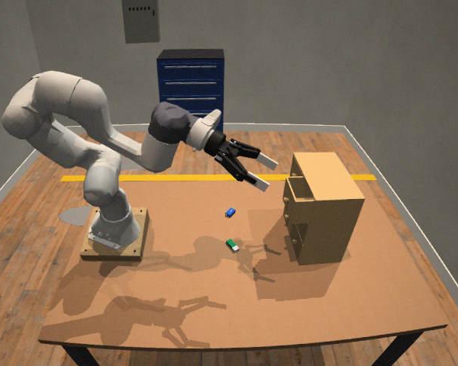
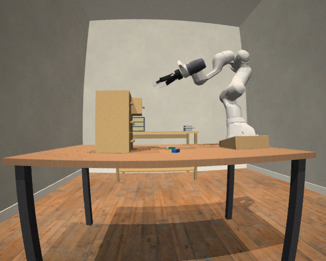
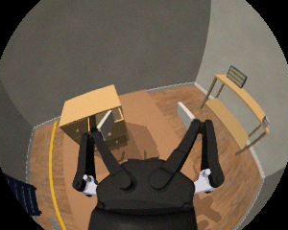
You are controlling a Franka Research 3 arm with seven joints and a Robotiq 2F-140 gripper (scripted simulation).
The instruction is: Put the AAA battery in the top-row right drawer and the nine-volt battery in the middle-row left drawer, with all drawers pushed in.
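Gripper (image 1: 268,173) (image 2: 157,86) (image 3: 144,112) is hanging in front of the chest (image 1: 331,232) (image 2: 112,120) (image 3: 91,105), fingers spread wide apart, holding nothing. Fingertips are sitting higher than the chest top, pointing toward it and angling down, not touching it. Chest is standing upright on the table (image 1: 340,315) (image 2: 157,161) (image 3: 134,105), knobs facing the arm (image 1: 71,94) (image 2: 239,78). Top-row right drawer (image 1: 290,190) (image 2: 137,106) (image 3: 119,114) is sticking out partway, roughly level. Its inside is partly visible from the top, shadowed; can't tell what it's holding. Blue block (image 1: 230,213) (image 2: 175,150) is lying on the table between arm base (image 1: 88,254) (image 2: 252,142) and chest; could be the nine-volt, too small to confirm. Green-and-white block (image 1: 232,245) (image 2: 171,147) is lying near it, apart from it, also well clear of the chest. Can't tell where the AAA is. Blue cabinet (image 1: 189,71) (image 3: 21,194) is standing beyond the table.
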